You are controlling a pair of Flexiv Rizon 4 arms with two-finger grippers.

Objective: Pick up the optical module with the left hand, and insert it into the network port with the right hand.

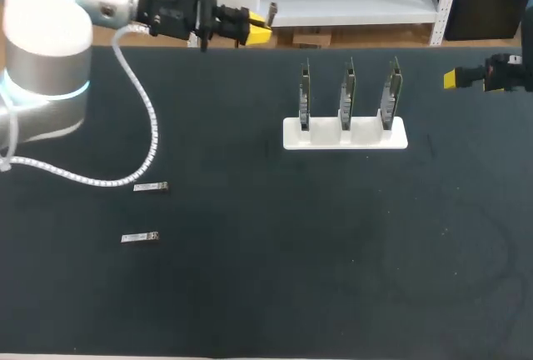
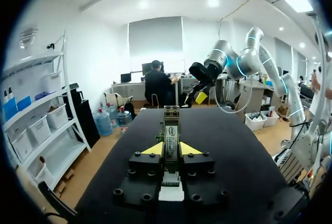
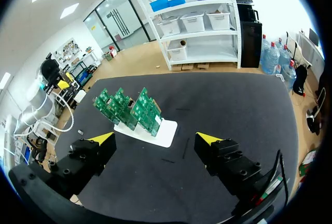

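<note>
My left gripper (image 1: 252, 28) hangs over the table's far left edge. In the left wrist view it (image 2: 171, 149) is shut on a slim metal optical module (image 2: 171, 130) that points ahead between the yellow tips. Two more modules (image 1: 151, 187) (image 1: 140, 237) lie on the black mat at the left. A white stand (image 1: 345, 135) holds three upright green boards (image 1: 348, 93) with network ports. My right gripper (image 1: 466, 78) sits at the right edge. In the right wrist view it (image 3: 155, 141) is open and holds nothing, and the boards (image 3: 132, 109) stand ahead of it.
A white coiled cable (image 1: 150, 139) from the left arm trails over the mat near the two loose modules. The black mat (image 1: 316, 252) covers the whole table.
</note>
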